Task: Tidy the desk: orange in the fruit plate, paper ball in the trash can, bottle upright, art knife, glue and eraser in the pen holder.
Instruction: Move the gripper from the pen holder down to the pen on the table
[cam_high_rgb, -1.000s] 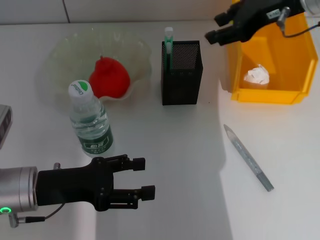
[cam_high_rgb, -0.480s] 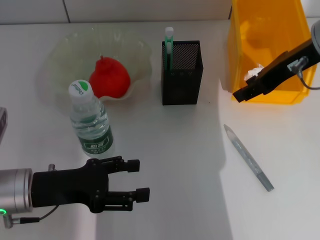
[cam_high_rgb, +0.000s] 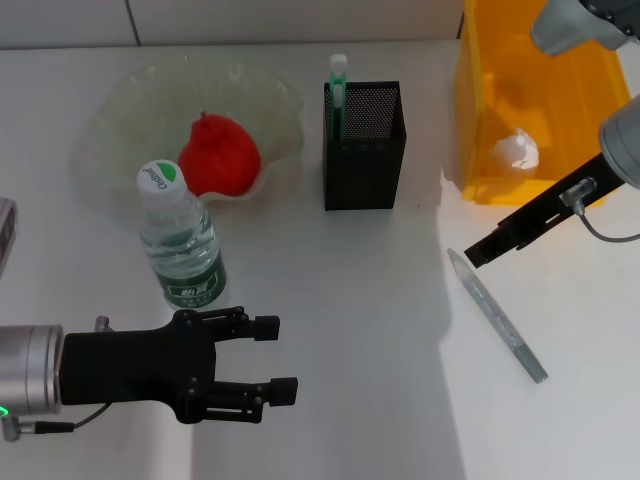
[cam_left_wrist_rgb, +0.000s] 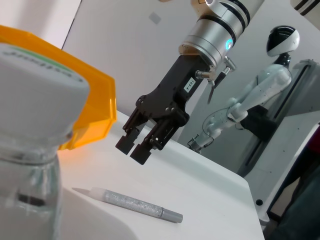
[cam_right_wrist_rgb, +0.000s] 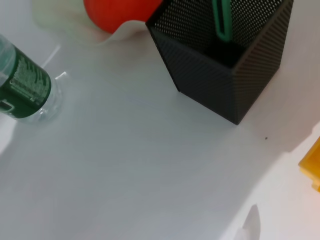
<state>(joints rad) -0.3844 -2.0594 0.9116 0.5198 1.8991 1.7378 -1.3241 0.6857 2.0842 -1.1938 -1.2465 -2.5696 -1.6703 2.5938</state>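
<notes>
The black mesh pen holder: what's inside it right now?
A green-and-white stick stands in the pen holder, in the corner nearest the fruit plate, poking above the rim. The holder's bottom is hidden by its mesh walls, so anything lying low cannot be seen.

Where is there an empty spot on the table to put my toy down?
Bare patch: between the bottle, the pen holder and the knife. Crowded: by the plate, and near the bin, where the right gripper hovers. The left gripper fills the near-left.

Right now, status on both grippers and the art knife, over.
Right gripper open, empty, low over the art knife tip. Left gripper open, parked near the upright bottle. Knife flat on the desk, nothing blocking it.
</notes>
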